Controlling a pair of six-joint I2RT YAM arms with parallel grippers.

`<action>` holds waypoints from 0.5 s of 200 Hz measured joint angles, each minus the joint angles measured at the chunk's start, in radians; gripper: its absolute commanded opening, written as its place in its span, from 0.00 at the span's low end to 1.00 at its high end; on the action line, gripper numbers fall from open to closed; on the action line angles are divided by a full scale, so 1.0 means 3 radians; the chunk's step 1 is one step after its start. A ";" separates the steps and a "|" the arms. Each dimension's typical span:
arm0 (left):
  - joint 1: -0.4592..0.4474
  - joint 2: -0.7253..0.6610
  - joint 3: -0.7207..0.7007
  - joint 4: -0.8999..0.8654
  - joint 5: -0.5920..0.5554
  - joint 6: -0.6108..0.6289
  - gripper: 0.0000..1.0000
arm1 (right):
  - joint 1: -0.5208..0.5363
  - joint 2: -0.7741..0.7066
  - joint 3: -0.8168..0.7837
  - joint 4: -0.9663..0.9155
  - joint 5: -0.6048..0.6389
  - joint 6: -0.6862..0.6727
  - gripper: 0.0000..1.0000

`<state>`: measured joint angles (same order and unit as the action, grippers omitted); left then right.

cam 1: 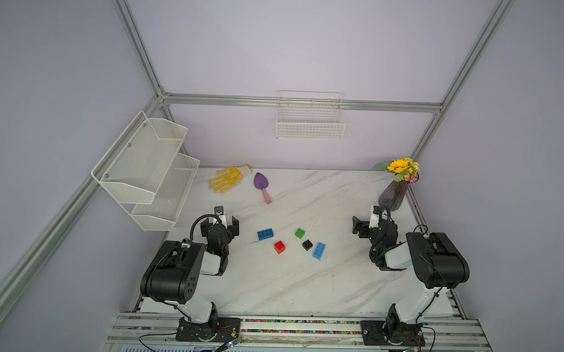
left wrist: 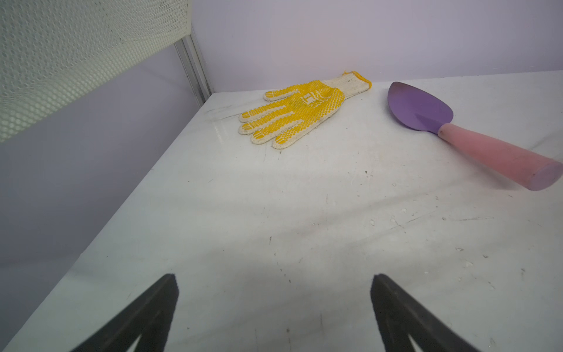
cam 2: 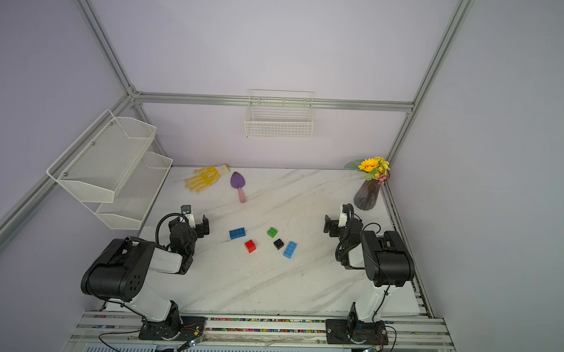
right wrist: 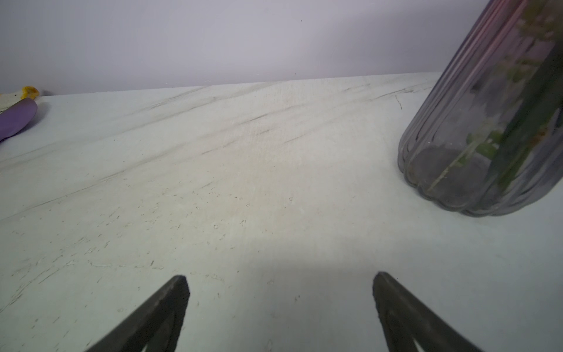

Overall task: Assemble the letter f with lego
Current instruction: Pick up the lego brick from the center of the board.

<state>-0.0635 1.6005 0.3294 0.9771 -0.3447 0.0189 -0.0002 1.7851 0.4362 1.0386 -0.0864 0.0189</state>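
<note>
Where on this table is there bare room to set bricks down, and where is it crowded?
Bare: the table strip between the lego and front rail, and the far stretch between trowel and vase. Crowded: the centre, where its five loose bricks cluster; the far-left corner, with glove beside trowel.

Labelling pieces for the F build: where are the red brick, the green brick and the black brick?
red brick (cam 1: 279,247), in a top view, its studded top.
green brick (cam 1: 299,233), in a top view, its studded top.
black brick (cam 1: 307,244), in a top view, its studded top.
</note>
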 measured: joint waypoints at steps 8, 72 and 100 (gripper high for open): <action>0.0000 0.0001 0.0000 0.0000 0.0000 0.0000 1.00 | 0.0000 0.0000 0.0000 0.0000 0.0000 0.0000 0.97; 0.0165 -0.0003 0.0109 -0.0156 0.0230 -0.0052 1.00 | 0.0000 0.0000 0.0000 -0.0001 0.0000 0.0000 0.97; 0.0173 -0.0070 0.0121 -0.0271 0.0215 -0.0109 1.00 | 0.0000 -0.0025 0.0000 -0.0042 0.0053 0.0019 0.97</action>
<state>-0.0116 1.5795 0.3656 0.8959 -0.2802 -0.0139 -0.0002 1.7775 0.4362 1.0260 -0.0704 0.0246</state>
